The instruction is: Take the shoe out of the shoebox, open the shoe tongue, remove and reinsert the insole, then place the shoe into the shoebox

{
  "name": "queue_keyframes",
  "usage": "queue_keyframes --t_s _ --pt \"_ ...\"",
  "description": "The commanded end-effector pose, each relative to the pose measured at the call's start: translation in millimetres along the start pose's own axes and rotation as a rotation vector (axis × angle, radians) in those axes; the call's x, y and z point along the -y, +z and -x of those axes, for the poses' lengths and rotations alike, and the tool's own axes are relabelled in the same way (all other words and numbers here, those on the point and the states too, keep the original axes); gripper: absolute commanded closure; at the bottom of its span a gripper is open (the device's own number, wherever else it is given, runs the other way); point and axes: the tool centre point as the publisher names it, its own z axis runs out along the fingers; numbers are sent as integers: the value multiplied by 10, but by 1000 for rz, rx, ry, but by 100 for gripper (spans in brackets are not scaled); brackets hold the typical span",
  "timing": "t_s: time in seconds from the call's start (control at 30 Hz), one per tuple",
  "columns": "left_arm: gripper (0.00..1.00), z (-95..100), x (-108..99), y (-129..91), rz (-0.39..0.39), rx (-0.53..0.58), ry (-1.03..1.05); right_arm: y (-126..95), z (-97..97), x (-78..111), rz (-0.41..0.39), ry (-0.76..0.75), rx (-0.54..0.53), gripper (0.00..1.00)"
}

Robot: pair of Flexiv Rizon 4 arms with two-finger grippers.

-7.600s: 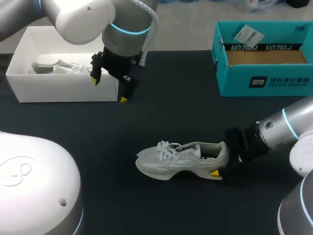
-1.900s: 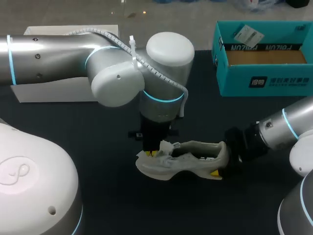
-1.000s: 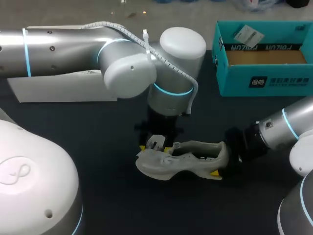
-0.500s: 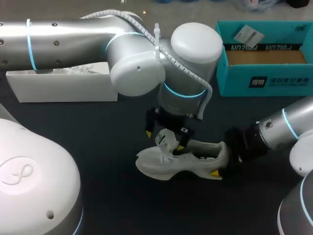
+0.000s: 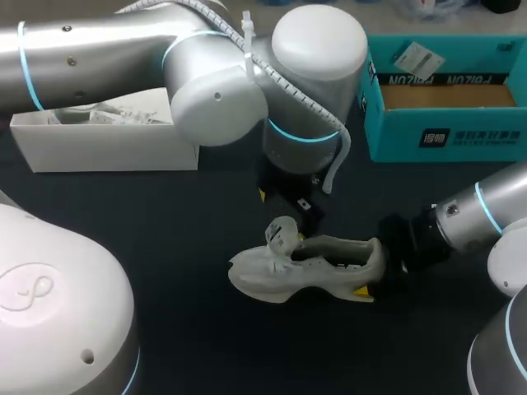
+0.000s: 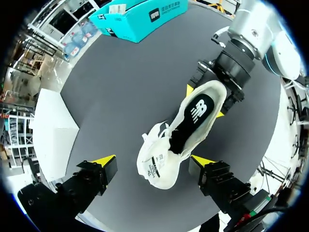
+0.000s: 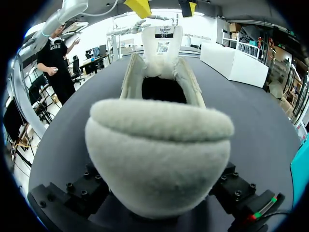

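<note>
The off-white lace-up shoe (image 5: 321,267) stands upright on its sole in the middle of the black worktop (image 5: 165,214), outside both boxes and well apart from each; its toe points toward my left side and its heel toward my right arm. The right gripper (image 6: 204,102) is around the fleecy heel, one yellow tip on either side of it, and in the right wrist view the heel collar sits between the black finger bodies. The padded tongue (image 5: 280,233) stands pulled up and forward over the laces, its printed label facing the heel; behind it the shoe's mouth is open, and the dark insole (image 6: 193,118) lies inside on the footbed. The left gripper (image 6: 152,159) hangs above the front half of the shoe with its fingers spread wide, wider than the shoe, and grasps nothing; the head view shows it clear of the tongue, a little behind it. The open white cardboard shoebox (image 5: 107,148) sits at the far left of the worktop, partly under the left arm; the open teal cardboard box (image 5: 445,136) with a brown inside sits at the far right.
</note>
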Motion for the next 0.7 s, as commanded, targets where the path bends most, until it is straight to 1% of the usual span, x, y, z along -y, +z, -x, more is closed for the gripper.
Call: queue_keyframes --t_s 0.03,0.07,0.1,0.17,0.2,0.23,0.3,0.33,0.37,0.4,0.47,0.5,0.7 --pt "0 28 -47 10 -26 -13 161 26 -2 3 -2 0 1 100" --pt "0 28 -47 10 -26 -13 161 26 -2 3 -2 0 1 100" --pt "0 -43 26 14 -39 -18 177 26 -2 3 -2 0 1 100" --pt "0 -109 129 3 -153 -52 153 26 -2 3 -2 0 1 100" --pt "0 -133 167 18 -165 -73 152 26 -2 3 -2 0 1 100" --pt "0 -160 203 36 -166 -73 155 26 -2 3 -2 0 1 100" --pt "0 -213 262 49 -191 -83 159 26 -2 3 -2 0 1 100" --pt "0 -233 279 55 -188 -86 165 26 -2 3 -2 0 1 100" --pt "5 -252 294 60 -193 -93 165 26 -2 3 -2 0 1 100" --pt "51 -282 311 64 -197 -99 172 26 -2 3 -2 0 1 100" --pt "87 -329 335 82 -175 -101 185 26 -2 3 -2 0 1 100" --pt "100 -346 343 84 -163 -100 193 26 -2 3 -2 0 1 100" --pt "100 -421 404 63 -123 -77 238 26 -2 3 -2 0 1 100"
